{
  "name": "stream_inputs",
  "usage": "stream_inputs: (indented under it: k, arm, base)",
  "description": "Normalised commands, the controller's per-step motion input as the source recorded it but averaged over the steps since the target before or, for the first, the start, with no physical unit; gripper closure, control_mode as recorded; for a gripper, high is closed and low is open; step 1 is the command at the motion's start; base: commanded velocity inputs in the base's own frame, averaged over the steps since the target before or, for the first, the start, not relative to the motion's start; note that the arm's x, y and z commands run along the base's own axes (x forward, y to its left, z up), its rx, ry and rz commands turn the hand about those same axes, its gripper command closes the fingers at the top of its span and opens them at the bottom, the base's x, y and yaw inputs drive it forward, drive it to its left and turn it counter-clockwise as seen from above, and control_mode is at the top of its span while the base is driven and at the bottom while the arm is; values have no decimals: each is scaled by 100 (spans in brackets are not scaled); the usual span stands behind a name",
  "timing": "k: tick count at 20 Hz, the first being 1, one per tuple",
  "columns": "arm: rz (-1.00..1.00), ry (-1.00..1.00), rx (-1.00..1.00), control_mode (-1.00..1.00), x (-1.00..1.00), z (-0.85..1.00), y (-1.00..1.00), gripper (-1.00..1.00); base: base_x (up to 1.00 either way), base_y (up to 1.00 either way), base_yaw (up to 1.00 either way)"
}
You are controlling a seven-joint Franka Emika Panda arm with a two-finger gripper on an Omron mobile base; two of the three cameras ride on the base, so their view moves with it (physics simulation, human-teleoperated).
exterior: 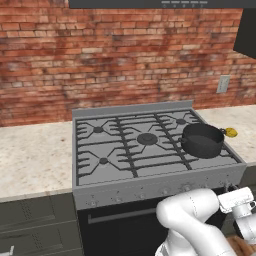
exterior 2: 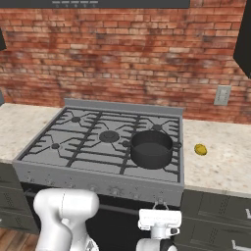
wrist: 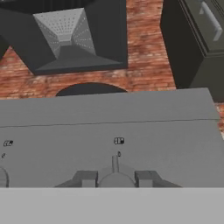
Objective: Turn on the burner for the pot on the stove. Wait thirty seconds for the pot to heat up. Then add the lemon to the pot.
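Pot (exterior 2: 151, 148) sits on the near right burner of the stove (exterior: 115, 155), dark, short and wide, with small side handles; it looks empty from above. Lemon (exterior 2: 200, 149) lies on the pale counter (exterior 2: 220, 162) just right of the stove, apart from the pot and level with it. In the left base view the lemon (exterior: 230, 132) peeks out behind the pot's far right rim. As for handling: the lemon is small, light and firm, with a rounded, likely slick skin, so it could roll or squirt out of a pinch; best taken across its short middle, jaws square to it, from above. The pot looks heavy and rigid and needs no moving. The knob is small and stiff-looking, to be nipped across its ridge and twisted. Arm pose: elbow folded low in front of the oven door (exterior: 120, 225), the hand turned to face the stove's front panel at its right end, below the pot. Gripper (wrist: 115, 177) is at a knob (wrist: 115, 178) on the grey front panel, its two fingertips (wrist: 85, 178) standing to either side of the knob's round body, close in on it. It appears clamped onto the knob, though the contact itself is hard to make out at this angle. No flame is to be seen under the pot, so I judge the burner step is in hand and not finished; the lemon is untouched.
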Motion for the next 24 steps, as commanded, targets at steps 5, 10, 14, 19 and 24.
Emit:
stream_inputs:
  k: [5, 10, 14, 19, 24]
  arm:
    - [28, -21, -9, -100, 0, -20, 0, 100]
    - [35, -24, -11, -100, 0, -30, 0, 100]
    - [41, -19, -16, -100, 0, -41, 0, 100]
    - [44, -16, -19, -100, 0, -50, 0, 100]
    - [41, -20, -18, -100, 0, -47, 0, 100]
  base:
    - [0, 0, 0]
    - [0, 0, 0]
    - [0, 0, 0]
    - [0, 0, 0]
    - [0, 0, 0]
